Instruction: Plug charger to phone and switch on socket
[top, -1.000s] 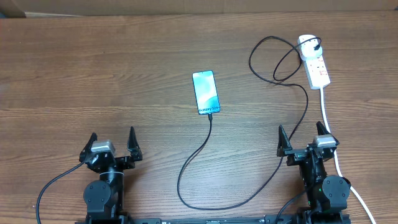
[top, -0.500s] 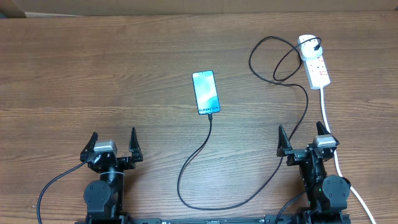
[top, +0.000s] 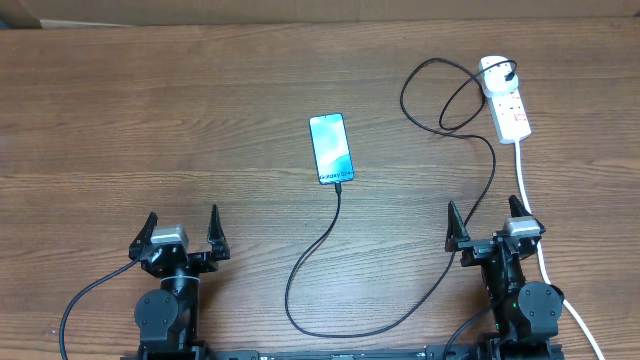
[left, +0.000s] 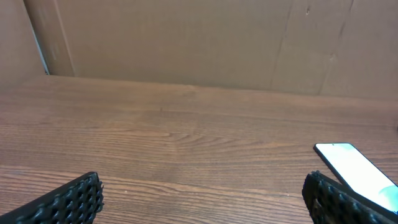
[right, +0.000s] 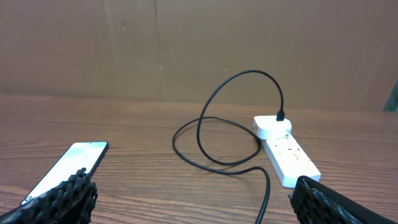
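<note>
With left gripper (top: 181, 214) and right gripper (top: 481, 207) open and empty on the near side of the phone (top: 331, 148), and the charger (top: 339, 198) apparently seated in its near edge, the remaining step is to reach the socket (top: 508, 105), far right of the phone, and press its switch.

left claw (top: 183, 212): edged a hair toward its right
timing: first half of the past second

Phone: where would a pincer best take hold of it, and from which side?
Probably across its two long edges, mid-length, from straight above. The phone lies flat, screen up, on the table, so only its slim sides offer a hold; the charger meets its near short end.
</note>
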